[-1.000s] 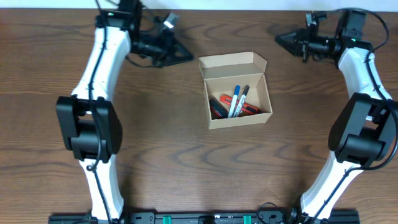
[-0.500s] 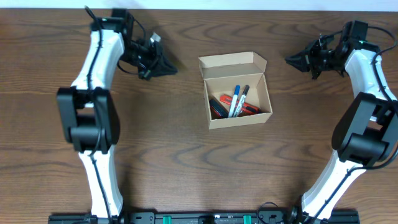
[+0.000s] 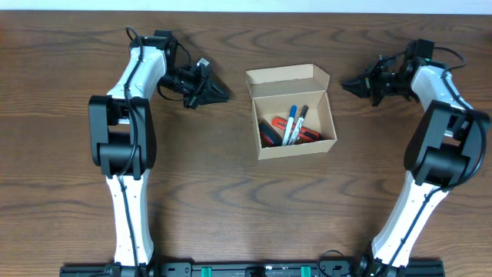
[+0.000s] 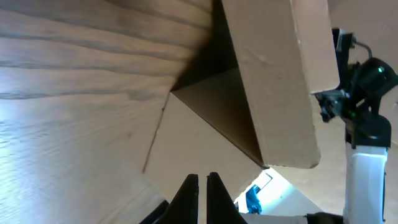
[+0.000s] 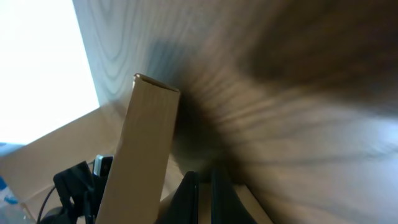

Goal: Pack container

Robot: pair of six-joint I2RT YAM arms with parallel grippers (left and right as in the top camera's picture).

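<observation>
in the middle of the wooden table (image 3: 231,200), slightly toward the far side, stands the one container (image 3: 296,148), a plain tan cardboard box with its near wall square to the table edge. its flap lid (image 3: 286,75) is hinged on the far side and stands open, leaning away from the opening. inside lie markers (image 3: 290,123): two pale barrels, one with a blue cap and one with a black cap, run side by side from far to near, and red and dark ones lie under and beside them, at least four in all, though the exact count is hard to tell. two arms flank the box. the left gripper (image 3: 225,95) sits left of the box's far left corner, its tip aimed at the box with a strip of bare wood between. in the left wrist view its fingers (image 4: 189,199) are drawn almost together with only a thin slit showing, and they hold nothing. the right gripper (image 3: 344,83) is on the right, level with the lid, also pointing inward and apart from the cardboard. its fingers show the same thin slit in the blurred right wrist view, and they grip nothing. the widest open stretch is the bare wood on the near side of the box, between the two arms. the far edge of the table runs close behind both grippers.
</observation>
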